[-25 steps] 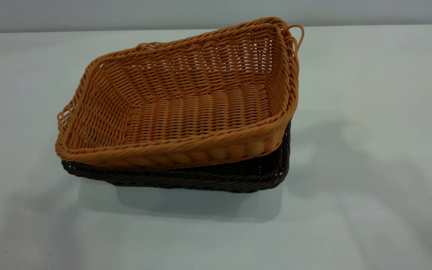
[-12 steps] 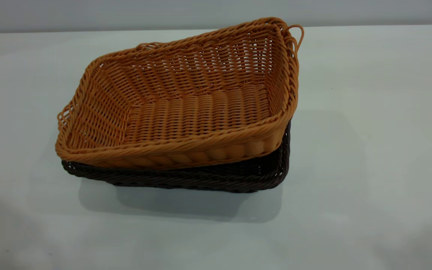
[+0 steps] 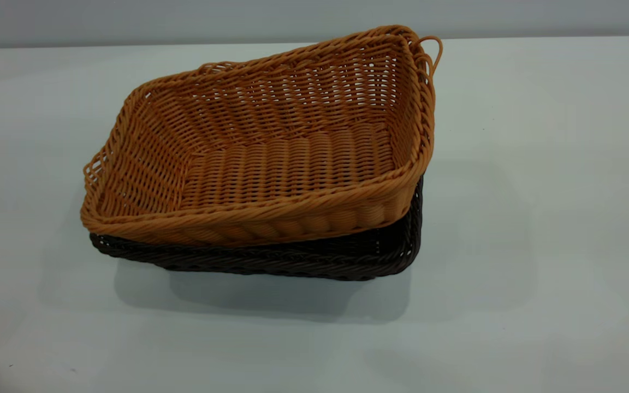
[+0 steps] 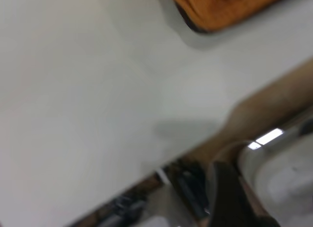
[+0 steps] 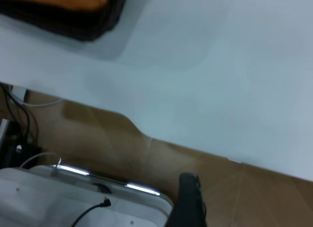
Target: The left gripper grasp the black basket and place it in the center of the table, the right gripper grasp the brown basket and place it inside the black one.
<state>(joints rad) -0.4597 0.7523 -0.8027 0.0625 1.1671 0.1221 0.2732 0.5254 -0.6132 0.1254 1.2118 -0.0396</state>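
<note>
The brown basket (image 3: 271, 158) sits in the black basket (image 3: 292, 259) at the middle of the table (image 3: 538, 218). It is tilted, with its right end raised above the dark rim. Only the black basket's front wall and right corner show. Neither gripper is in the exterior view. In the left wrist view the left gripper (image 4: 234, 197) hangs past the table's edge, far from the corner of the brown basket (image 4: 225, 7). In the right wrist view the right gripper (image 5: 190, 202) is also off the table, far from the black basket (image 5: 73, 24).
Beyond the table's edge are a brown floor (image 5: 234, 188), a white housing (image 5: 73, 197) and dark cables (image 5: 14, 119). A similar white housing (image 4: 283, 178) shows in the left wrist view. The table's far edge meets a grey wall (image 3: 183, 16).
The two baskets have not moved. The arm shadows that lay on the table to the left and right of them have slid off towards the front and faded.
</note>
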